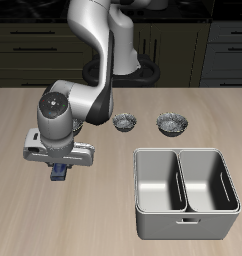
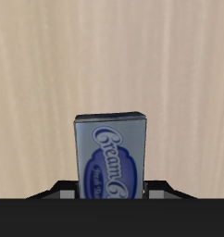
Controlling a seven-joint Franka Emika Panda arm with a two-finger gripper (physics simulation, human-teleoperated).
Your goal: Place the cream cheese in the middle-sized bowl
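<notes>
Your arm (image 1: 98, 40) rises from its base at the back of the table (image 1: 33, 215), bends at the elbow and folds forward and down, so that the wrist housing (image 1: 55, 112) sits low over the wood with the hand pointing straight down. Your gripper (image 1: 60, 170) hangs beneath a flat grey flange, and its dark fingers are clenched on the cream cheese (image 1: 59, 173), of which only a small blue patch shows below the fingers in the exterior view. The wrist view confirms the grasp: the box (image 2: 109, 155) stands between the two dark fingers (image 2: 58, 190), blue label face toward the camera, white script legible in part, its nearer end hidden behind the gripper body. Bare wood grain fills the rest of that view. Whether the box touches the table or hangs just above it cannot be told. Farther along the table, past the arm's elbow, two grey bowls stand side by side and apart: the nearer one (image 1: 124, 122) looks clearly narrower than the farther one (image 1: 171, 123). Both are well apart from the box. Toward the front edge sits a grey metal bin (image 1: 186, 192) with two compartments.
</notes>
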